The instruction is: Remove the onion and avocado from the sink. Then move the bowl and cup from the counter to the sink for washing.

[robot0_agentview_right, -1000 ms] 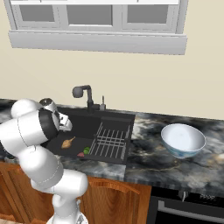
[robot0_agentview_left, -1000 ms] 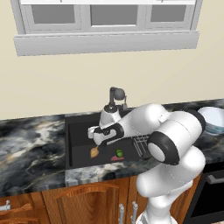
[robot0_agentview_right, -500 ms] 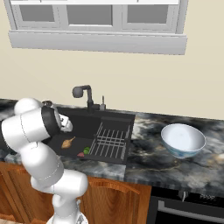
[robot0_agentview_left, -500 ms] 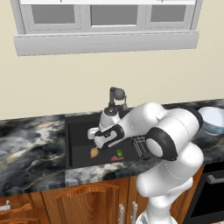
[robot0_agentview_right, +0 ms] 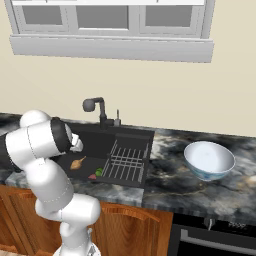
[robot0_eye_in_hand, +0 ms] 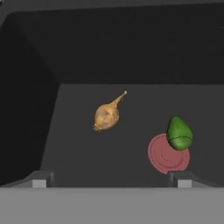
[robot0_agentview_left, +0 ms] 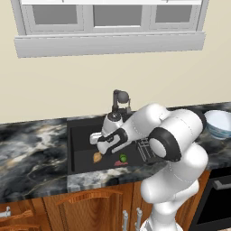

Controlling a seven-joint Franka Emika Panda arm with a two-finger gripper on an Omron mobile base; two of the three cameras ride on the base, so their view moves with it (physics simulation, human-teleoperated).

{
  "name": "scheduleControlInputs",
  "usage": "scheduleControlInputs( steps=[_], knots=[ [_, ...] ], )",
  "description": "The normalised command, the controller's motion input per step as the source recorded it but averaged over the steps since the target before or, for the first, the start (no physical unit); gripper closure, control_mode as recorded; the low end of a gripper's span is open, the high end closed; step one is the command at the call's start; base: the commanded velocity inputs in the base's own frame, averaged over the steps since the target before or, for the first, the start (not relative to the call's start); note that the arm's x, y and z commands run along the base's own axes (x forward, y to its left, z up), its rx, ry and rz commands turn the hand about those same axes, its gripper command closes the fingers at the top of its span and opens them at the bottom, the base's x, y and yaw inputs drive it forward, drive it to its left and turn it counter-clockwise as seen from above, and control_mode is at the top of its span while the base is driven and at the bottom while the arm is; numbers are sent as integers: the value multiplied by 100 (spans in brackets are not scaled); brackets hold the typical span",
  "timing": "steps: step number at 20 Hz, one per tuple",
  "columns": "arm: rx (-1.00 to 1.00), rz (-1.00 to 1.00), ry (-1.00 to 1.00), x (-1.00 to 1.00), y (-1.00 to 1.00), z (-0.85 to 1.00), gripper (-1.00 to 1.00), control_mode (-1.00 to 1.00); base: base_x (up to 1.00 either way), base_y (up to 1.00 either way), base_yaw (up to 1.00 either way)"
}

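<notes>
Black sink (robot0_eye_in_hand: 131, 52) holds the onion (robot0_eye_in_hand: 106, 116) at frame centre, avocado (robot0_eye_in_hand: 179, 133) lower right; the end effector (robot0_eye_in_hand: 109, 178) hovers wide open, evidently lining up on the onion.

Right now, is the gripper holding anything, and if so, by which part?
Nothing is held. The gripper is open above the sink floor; the onion and avocado lie loose below it.

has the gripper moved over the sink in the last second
Yes. In the left base view the gripper has crept down, away from the faucet, and hangs open above the onion.
</notes>
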Motion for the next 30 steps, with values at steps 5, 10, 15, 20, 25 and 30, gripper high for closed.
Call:
scheduleControlInputs(
  steps=[5, 10, 15, 20, 25, 30],
  knots=[
    [5, 0, 0, 3, 1, -6, -100, -100, 0, 0, 0],
    [4, 0, 0, 4, 1, -8, -100, -100, 0, 0, 0],
    [0, 0, 0, 4, 2, -7, -100, -100, 0, 0, 0],
    [0, 0, 0, 6, 1, -3, -100, -100, 0, 0, 0],
    [0, 0, 0, 6, 1, -2, -100, -100, 0, 0, 0],
    [0, 0, 0, 3, 4, -5, -100, -100, 0, 0, 0]
  ],
)
